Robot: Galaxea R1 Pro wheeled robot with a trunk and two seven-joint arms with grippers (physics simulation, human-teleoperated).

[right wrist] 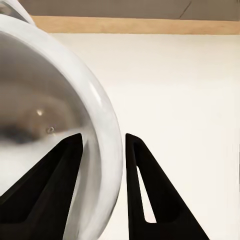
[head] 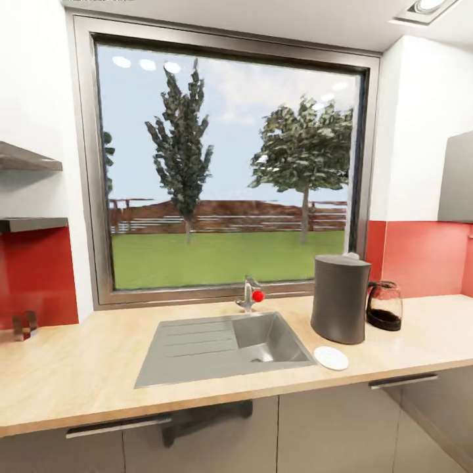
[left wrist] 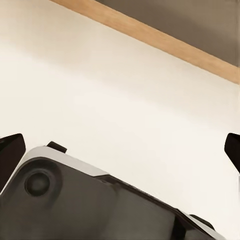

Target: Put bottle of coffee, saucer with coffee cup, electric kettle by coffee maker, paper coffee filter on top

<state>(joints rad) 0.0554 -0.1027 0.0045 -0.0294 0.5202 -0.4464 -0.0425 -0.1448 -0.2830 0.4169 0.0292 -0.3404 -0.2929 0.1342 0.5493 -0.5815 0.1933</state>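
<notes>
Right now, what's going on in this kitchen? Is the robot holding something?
The robot faces the kitchen countertop under a window. Its right gripper pinches the rim of a white coffee cup, one finger inside and one outside, low over the pale floor. The left gripper is open with nothing between its fingers. On the counter, the coffee maker stands right of the sink, the saucer lies in front of it, bare, and the electric kettle sits beside it.

My right pincer [right wrist: 104,145] pinches the white coffee cup [right wrist: 55,115] by its rim, one finger inside.
</notes>
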